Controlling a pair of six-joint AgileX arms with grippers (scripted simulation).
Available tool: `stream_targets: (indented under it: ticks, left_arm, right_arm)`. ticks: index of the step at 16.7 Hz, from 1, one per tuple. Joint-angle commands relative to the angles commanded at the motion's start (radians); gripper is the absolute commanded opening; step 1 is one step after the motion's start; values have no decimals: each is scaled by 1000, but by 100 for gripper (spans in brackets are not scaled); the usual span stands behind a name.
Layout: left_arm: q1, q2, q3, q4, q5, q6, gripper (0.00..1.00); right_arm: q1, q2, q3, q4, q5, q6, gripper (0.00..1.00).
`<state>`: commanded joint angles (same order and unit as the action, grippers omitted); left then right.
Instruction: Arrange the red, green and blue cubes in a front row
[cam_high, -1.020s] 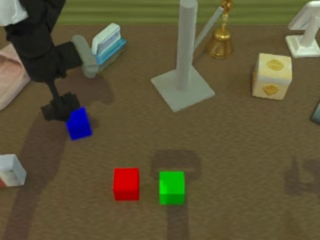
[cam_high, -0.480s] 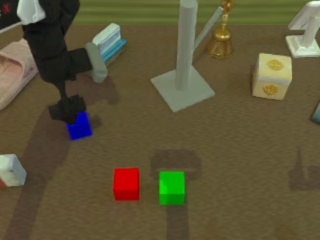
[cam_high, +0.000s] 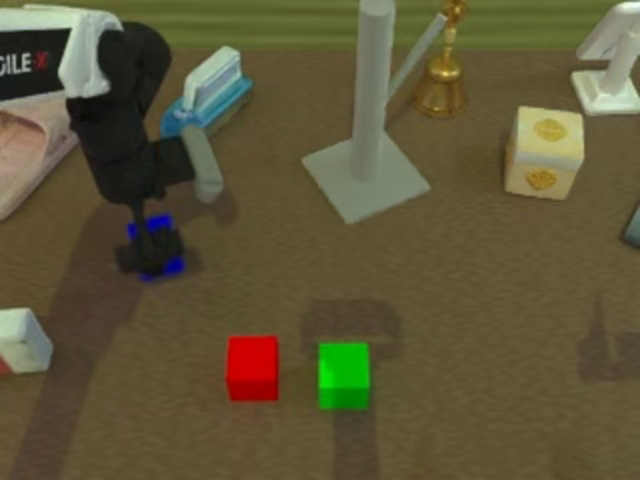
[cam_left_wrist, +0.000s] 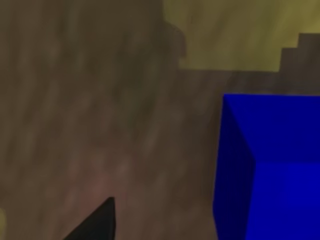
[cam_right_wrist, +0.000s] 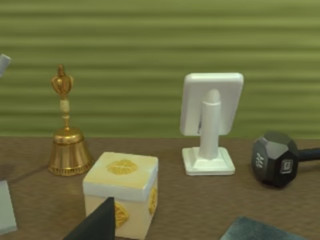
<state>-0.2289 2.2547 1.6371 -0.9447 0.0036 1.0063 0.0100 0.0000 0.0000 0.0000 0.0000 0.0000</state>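
Observation:
The blue cube (cam_high: 170, 267) lies at mid-left of the table, mostly covered by my left gripper (cam_high: 150, 250), which stands open directly over it. In the left wrist view the blue cube (cam_left_wrist: 272, 165) fills one side, and one black fingertip (cam_left_wrist: 100, 225) stands clear of it with bare table between. The red cube (cam_high: 252, 368) and green cube (cam_high: 344, 375) sit side by side near the front edge with a small gap. My right arm is outside the top view. Its wrist view shows one fingertip (cam_right_wrist: 100, 222) set off to the side, with nothing held.
A grey post on a square base (cam_high: 365, 180) stands at the back centre, with a gold bell (cam_high: 440, 85) behind it. A cream box (cam_high: 543, 150) and a white stand (cam_high: 610, 70) are at the back right, a dumbbell (cam_right_wrist: 275, 160) beyond. A blue-white object (cam_high: 210, 85) and a small white box (cam_high: 20, 340) are on the left.
My left arm has swung right and come down over the blue cube, which showed beside the gripper before and is now mostly covered. The cubes have not moved.

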Motion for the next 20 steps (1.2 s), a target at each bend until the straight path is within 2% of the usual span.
stream_targets:
  ticks: [3,7,20]
  left_arm:
    - [0,30,-43,65,0,1,100]
    - [0,31,-44,66,0,1,100]
    - [0,31,-44,66,0,1,2]
  right_arm:
    - [0,0,0,0,0,0,100]
    - [0,0,0,0,0,0,100]
    - [0,0,0,0,0,0,100]
